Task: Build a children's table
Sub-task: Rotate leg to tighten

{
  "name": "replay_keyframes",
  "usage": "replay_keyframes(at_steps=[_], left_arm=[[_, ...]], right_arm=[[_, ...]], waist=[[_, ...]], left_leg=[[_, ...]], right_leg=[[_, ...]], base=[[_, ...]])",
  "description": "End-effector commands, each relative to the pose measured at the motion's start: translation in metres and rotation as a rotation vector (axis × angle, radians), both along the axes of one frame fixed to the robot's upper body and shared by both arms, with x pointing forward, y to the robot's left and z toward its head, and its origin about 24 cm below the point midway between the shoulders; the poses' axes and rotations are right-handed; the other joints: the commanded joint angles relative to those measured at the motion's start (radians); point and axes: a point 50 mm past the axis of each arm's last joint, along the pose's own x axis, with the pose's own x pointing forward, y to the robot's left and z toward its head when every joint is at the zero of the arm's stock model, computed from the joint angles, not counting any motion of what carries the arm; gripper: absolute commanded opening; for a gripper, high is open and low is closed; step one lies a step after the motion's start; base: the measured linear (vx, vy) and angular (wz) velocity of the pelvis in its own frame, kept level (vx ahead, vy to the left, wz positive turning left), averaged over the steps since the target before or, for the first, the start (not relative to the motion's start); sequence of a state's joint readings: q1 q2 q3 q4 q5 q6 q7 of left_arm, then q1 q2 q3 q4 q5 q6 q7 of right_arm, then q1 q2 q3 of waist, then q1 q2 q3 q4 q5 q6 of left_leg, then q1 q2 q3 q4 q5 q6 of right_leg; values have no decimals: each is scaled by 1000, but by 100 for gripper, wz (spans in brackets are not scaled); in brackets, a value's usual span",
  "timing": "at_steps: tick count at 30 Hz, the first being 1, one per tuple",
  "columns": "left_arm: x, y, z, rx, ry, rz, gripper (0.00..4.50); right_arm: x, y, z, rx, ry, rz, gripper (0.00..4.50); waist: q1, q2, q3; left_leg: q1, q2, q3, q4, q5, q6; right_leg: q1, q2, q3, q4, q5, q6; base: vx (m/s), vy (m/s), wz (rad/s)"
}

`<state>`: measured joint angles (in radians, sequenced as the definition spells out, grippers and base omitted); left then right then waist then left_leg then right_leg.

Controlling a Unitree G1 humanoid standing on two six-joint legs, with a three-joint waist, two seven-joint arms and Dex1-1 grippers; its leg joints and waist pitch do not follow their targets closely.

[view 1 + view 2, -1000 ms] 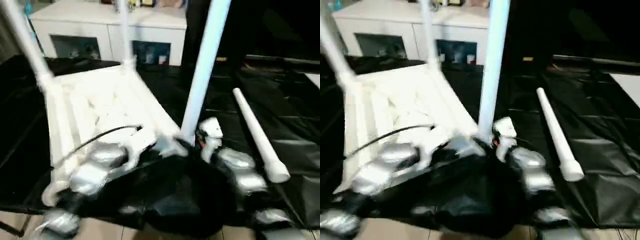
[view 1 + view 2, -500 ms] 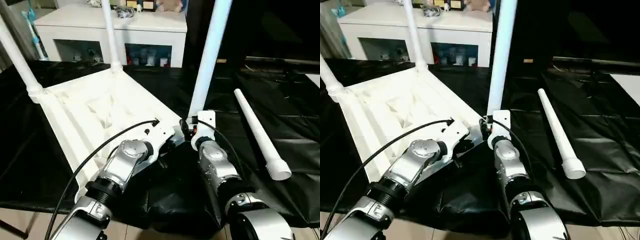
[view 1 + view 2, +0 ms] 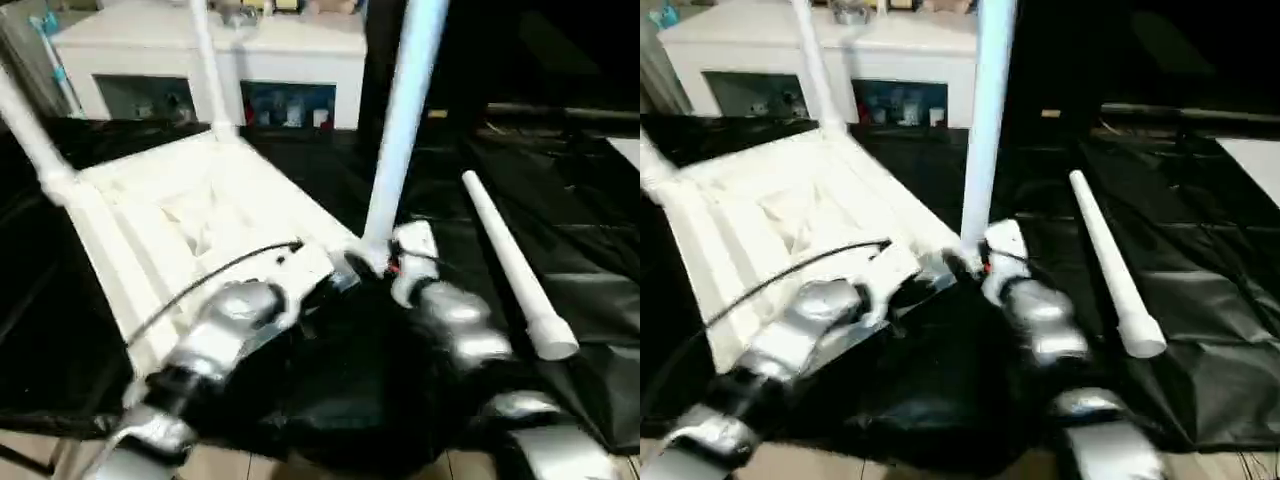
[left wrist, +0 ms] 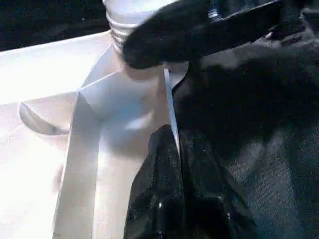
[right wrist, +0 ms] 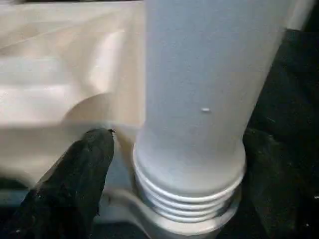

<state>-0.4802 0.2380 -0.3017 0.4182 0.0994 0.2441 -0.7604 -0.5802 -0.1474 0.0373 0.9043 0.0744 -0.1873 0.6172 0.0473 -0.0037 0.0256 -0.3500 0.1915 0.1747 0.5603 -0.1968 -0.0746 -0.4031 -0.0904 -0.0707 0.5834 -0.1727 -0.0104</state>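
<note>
Legs: three are standing in their sockets, one is lying loose.

Going left to right, you are looking at the table top [image 3: 190, 215] lying upside down on the black sheet [image 3: 590, 200], with two legs [image 3: 30, 130] rising from its far corners. Your left gripper [image 4: 174, 164] is pinching the thin rim of the top, jaws nearly closed on it. Just beside it, the third leg [image 5: 199, 99] is sitting upright in the near corner socket, its ribbed end showing above the collar, so you may be judging it not fully seated. Your right gripper [image 5: 174, 149] is flanking that leg with jaws wide, one finger [image 5: 75, 174] apart from it, holding nothing. Farther right, the fourth leg [image 3: 510, 265] is waiting, well apart from the top; fitting it is what remains.
</note>
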Motion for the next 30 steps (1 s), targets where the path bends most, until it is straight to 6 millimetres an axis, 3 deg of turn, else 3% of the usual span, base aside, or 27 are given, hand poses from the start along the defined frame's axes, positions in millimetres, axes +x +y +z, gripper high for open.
replay_keyframes(at_steps=[1,7,9,11,14,20,25,26,30], left_arm=[[-16,10,-21,26,111,-74,0],[-39,22,-11,9,179,-322,0],[-45,26,-8,8,213,-366,0],[-48,30,-7,14,246,-392,0],[-51,39,-5,35,269,-417,0],[-49,45,-2,47,266,-411,0],[-49,45,-1,48,260,-407,0],[-48,44,0,45,255,-404,0],[-48,44,0,48,256,-405,0]], right_arm=[[-5,0,9,-23,-34,167,402],[-21,-18,18,-21,-18,389,402],[-26,-21,19,-22,4,451,402],[-32,-24,18,-32,30,515,402],[-39,-28,17,-75,49,594,402],[-40,-27,18,-91,64,630,402],[-39,-24,19,-92,60,634,402],[-39,-23,19,-88,62,635,376],[-39,-23,19,-85,64,639,343]], waist=[[10,-16,-42],[19,-10,-45],[28,-5,-49],[34,-5,-50],[44,-8,-46],[39,-11,-35],[39,-17,-39],[40,-17,-41],[40,-17,-41]], left_leg=[[-15,34,-4,-59,-189,99],[-12,38,-3,-51,-127,121],[-1,40,1,-45,-88,135],[-3,41,3,-39,-45,150],[-1,41,6,-41,-75,144],[1,41,0,-57,-207,61],[0,39,0,-52,-154,63],[-1,38,1,-49,-135,69],[-1,38,1,-47,-123,82]], right_leg=[[46,-56,40,-72,-307,-163],[51,-49,42,-44,-134,-234],[47,-43,42,-32,-32,-269],[49,-39,40,-21,50,-293],[49,-43,40,-26,-2,-289],[49,-51,46,-48,-209,-232],[52,-50,47,-39,-140,-239],[53,-49,47,-36,-112,-246],[54,-48,45,-33,-86,-258]], base=[[55,-21,-1],[18,-6,0],[33,11,2],[52,27,1],[0,0,0],[0,0,0],[0,0,0],[0,0,0],[0,0,0]])
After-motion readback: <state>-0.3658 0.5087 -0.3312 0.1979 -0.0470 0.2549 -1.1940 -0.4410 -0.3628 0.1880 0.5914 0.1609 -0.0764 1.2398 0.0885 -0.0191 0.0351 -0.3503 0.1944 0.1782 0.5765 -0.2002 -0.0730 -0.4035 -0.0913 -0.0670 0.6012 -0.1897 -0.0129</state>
